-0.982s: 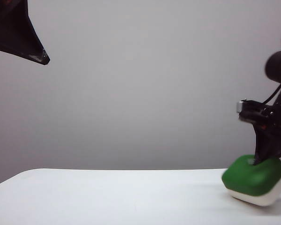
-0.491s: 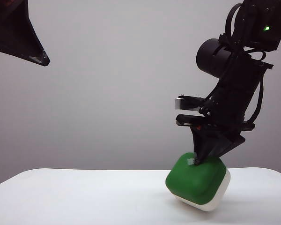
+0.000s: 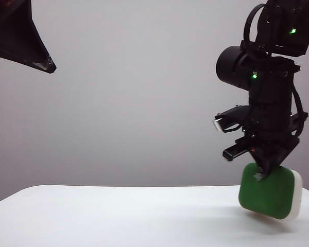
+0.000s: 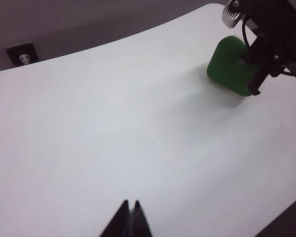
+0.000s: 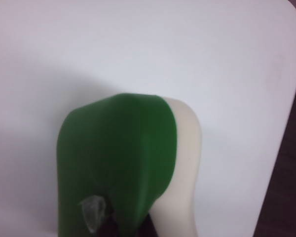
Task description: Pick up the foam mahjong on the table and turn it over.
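Observation:
The foam mahjong (image 3: 268, 198), dark green on one side and cream white on the other, hangs upright on its edge just above the table (image 3: 118, 216) at the right. My right gripper (image 3: 261, 175) points down and is shut on its top edge, pinching the green side (image 5: 123, 153). From the left wrist view the block (image 4: 229, 66) shows its green face near the table's far corner, partly covered by the right arm. My left gripper (image 3: 44, 63) hangs high at the upper left, shut and empty, its tips (image 4: 130, 205) together above the bare table (image 4: 113, 123).
A small dark fitting (image 4: 22, 53) sits on the floor or wall beyond the table's far edge. The table's rounded corner and edge (image 5: 291, 74) lie close beside the block, with dark floor past them.
The right arm swung toward the middle with the block, then back to the right. The block went from lying tilted to standing on edge, lifted. The left gripper stayed still.

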